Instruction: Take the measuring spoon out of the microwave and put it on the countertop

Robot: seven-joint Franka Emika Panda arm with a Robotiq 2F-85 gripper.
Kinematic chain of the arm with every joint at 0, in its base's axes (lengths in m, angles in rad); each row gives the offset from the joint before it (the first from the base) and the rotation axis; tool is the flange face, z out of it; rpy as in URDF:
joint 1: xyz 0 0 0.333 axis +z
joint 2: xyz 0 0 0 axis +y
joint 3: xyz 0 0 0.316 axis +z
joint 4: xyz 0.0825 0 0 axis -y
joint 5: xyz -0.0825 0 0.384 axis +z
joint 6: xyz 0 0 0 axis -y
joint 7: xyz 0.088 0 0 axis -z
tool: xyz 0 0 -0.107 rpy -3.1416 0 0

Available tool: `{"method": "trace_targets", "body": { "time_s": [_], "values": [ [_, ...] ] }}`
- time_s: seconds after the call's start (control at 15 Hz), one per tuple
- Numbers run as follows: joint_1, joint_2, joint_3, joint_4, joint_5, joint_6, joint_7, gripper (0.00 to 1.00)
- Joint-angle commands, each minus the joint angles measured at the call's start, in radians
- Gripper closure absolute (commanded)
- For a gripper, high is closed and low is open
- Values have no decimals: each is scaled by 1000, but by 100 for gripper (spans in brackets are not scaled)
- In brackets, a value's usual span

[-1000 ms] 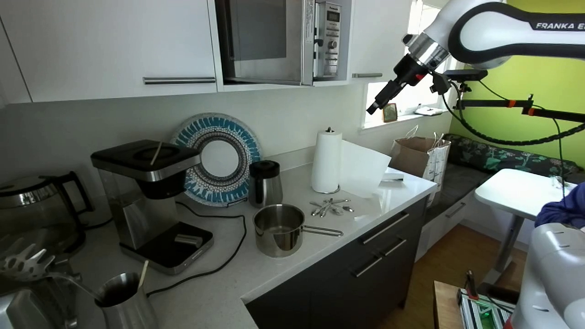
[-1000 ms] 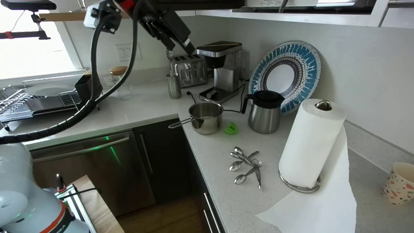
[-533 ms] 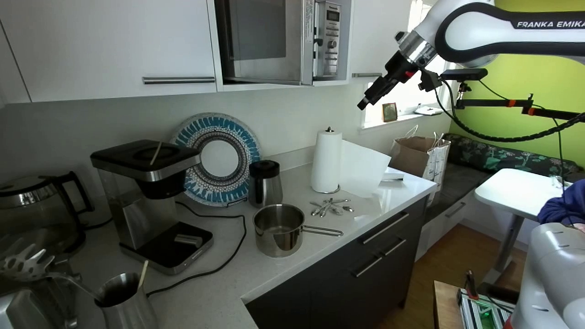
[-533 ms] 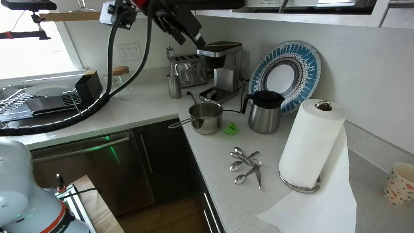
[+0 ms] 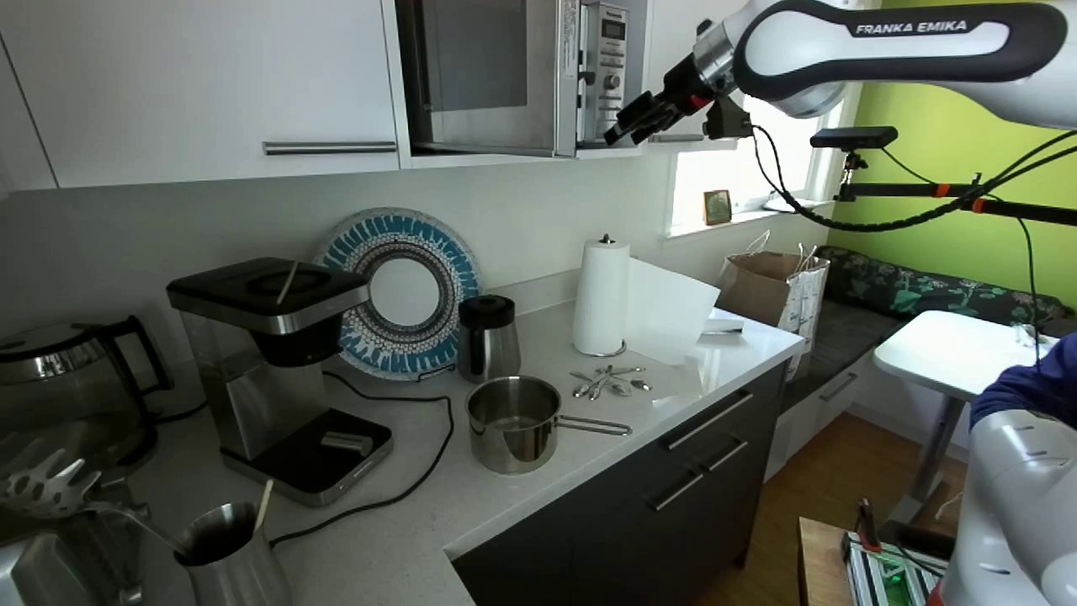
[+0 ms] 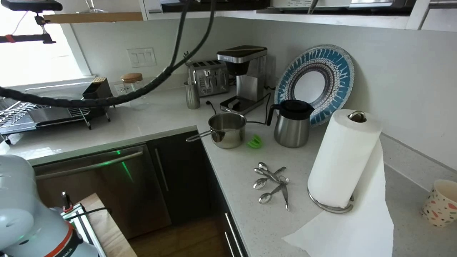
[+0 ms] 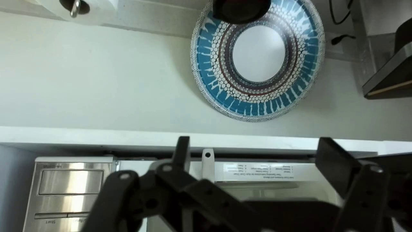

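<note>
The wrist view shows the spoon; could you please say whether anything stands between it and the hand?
Nothing visible does: there, the spoon pokes out over the front edge of the microwave and shows in the gap of the open hand, which hides its inner end. The door stands open.

In an exterior view you look down from above the countertop (image 5: 383,534), near the utensil jug (image 5: 240,564) at eight o'clock, toward the table (image 5: 951,349) at three. In an exterior view you look down past the near roll (image 6: 342,160) toward the toaster (image 6: 210,80) at eleven. In both exterior views you see the pot (image 6: 228,134). Your wrist view, upside down, sits nearest the microwave (image 7: 231,172) at six o'clock, faces the wall (image 7: 96,80) and shares the plate (image 7: 257,58) at one with both.
</note>
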Motion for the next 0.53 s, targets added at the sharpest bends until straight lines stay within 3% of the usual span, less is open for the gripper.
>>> {"method": "trace_targets", "body": {
  "time_s": [0.0,0.07,0.47],
  "values": [
    [7,185,-57,198,93,-14,-36,0],
    [-19,97,-10,98,57,-2,-18,0],
    [-23,140,-9,132,74,22,-20,0]
  ]
}}
